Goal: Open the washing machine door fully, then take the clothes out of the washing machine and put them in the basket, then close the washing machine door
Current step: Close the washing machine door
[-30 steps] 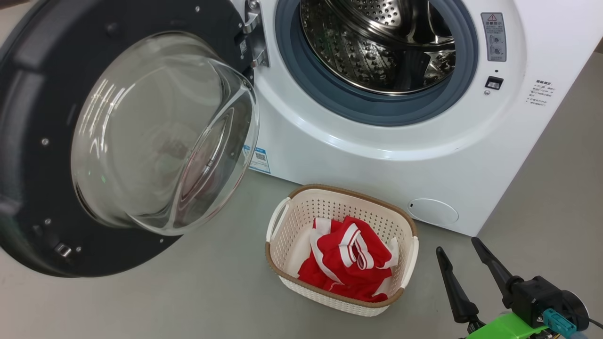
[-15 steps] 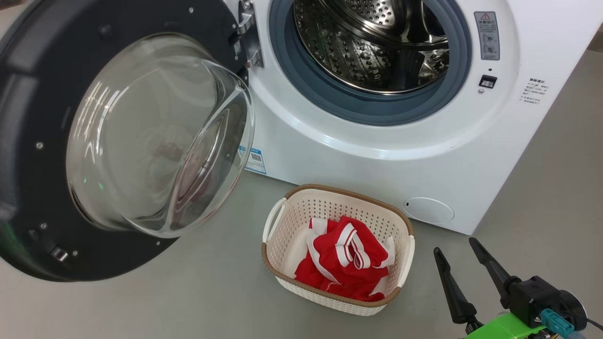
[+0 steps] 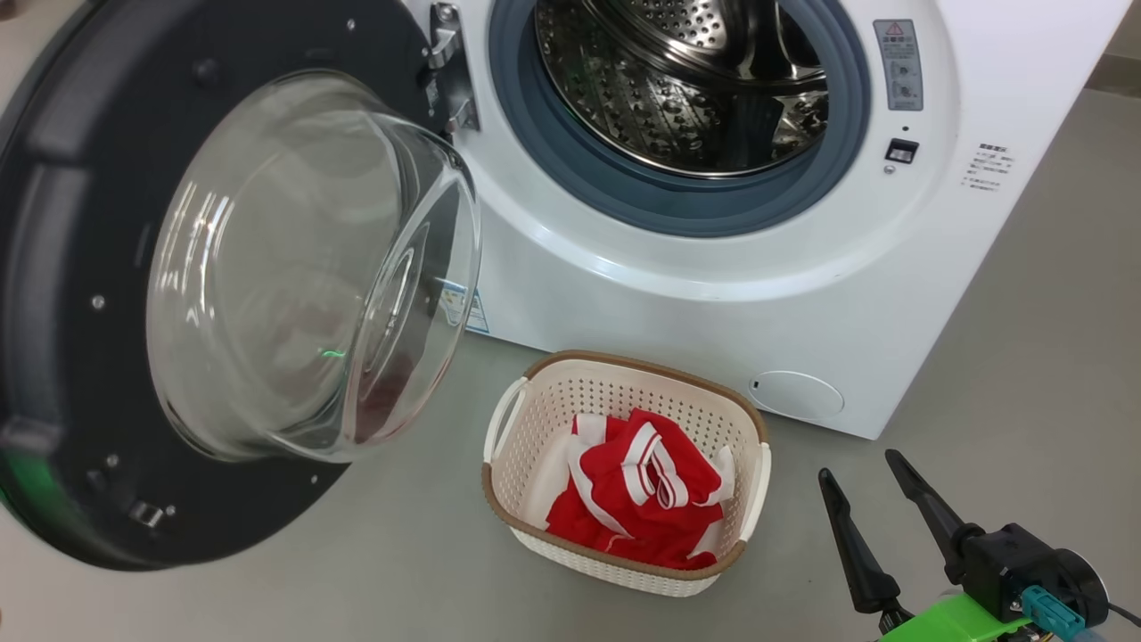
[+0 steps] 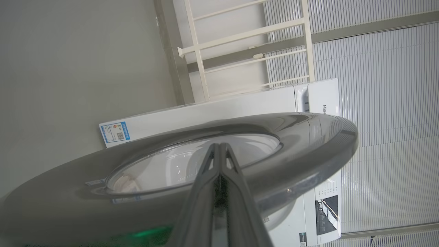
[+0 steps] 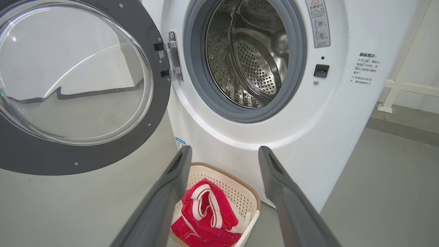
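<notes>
While the washing machine door [image 3: 71, 223] is standing swung wide at the left of the head view, progress: opening and unloading are looking done; closing is looking like the one step left.
Right gripper [image 3: 857, 464]: sitting at the lower right of the head view, fingers spread wide, holding nothing.
Basket [image 3: 624, 361]: resting on the grey floor [image 3: 357, 571] at lower centre, to the left of the right gripper and apart from it.
Clothes [image 3: 642, 499]: red with white stripes, lying bunched inside the basket.
Left gripper [image 4: 219, 145]: fingers pressed together, pinching nothing, pointing across the door's glossy outer face in the left wrist view; contact I cannot tell.
Washing machine [image 3: 677, 303]: white front-loader standing just behind the basket, upper right.
Drum [image 3: 677, 89]: steel, perforated, showing no garments in its visible part.
Blue label [image 4: 115, 132]: carrying a QR code on a lower corner; text too small.
Warning sticker [image 3: 898, 64]: grey with a red triangle, right of the opening; wording unreadable.
Brand lettering [image 4: 324, 108]: reading "Hise", the rest being hidden by the door rim.
Printed notice [image 5: 366, 68]: Chinese characters, too small to read.
</notes>
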### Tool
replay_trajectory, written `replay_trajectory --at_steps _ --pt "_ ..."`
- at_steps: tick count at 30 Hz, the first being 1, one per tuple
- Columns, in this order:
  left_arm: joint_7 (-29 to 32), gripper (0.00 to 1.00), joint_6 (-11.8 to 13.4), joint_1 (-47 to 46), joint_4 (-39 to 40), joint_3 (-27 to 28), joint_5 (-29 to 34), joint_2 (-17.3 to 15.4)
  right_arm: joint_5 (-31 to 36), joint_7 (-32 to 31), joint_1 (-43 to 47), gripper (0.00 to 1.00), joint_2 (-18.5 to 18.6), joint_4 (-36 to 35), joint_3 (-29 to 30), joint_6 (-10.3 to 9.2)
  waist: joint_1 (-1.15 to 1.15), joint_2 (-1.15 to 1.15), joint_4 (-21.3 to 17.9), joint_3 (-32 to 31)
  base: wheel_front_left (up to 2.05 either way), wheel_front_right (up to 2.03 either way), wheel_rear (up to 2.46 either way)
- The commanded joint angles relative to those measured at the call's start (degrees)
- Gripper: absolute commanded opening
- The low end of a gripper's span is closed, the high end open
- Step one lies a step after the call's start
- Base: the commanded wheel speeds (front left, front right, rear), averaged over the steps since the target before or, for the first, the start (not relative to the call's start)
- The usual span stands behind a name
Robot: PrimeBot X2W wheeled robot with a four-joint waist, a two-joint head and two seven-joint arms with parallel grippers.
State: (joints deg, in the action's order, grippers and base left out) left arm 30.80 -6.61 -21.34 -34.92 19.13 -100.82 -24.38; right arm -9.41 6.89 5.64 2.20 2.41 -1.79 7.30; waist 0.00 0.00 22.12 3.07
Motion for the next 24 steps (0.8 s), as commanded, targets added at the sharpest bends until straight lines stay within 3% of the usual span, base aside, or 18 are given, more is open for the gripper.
replay_trajectory --at_steps 1,12,24 --pt "1.7 0.0 -0.6 0.2 2.3 1.3 -0.6 -1.9 0.7 0.6 -2.6 1.0 0.7 -1.6 -1.4 0.19 0.0 0.0 -0.4 0.2 0.0 0.0 0.0" --pt "7.6 0.0 -0.4 7.1 11.2 1.5 -3.6 0.3 0.1 2.2 -3.4 1.0 0.7 -0.9 -1.6 0.19 0.0 0.0 -2.3 0.8 0.0 0.0 0.0" --pt "8.9 0.0 1.3 10.9 18.9 1.4 -4.8 2.9 -0.2 2.9 -4.2 1.0 0.7 0.0 -1.3 0.19 0.0 0.0 -3.1 1.6 0.0 0.0 0.0"
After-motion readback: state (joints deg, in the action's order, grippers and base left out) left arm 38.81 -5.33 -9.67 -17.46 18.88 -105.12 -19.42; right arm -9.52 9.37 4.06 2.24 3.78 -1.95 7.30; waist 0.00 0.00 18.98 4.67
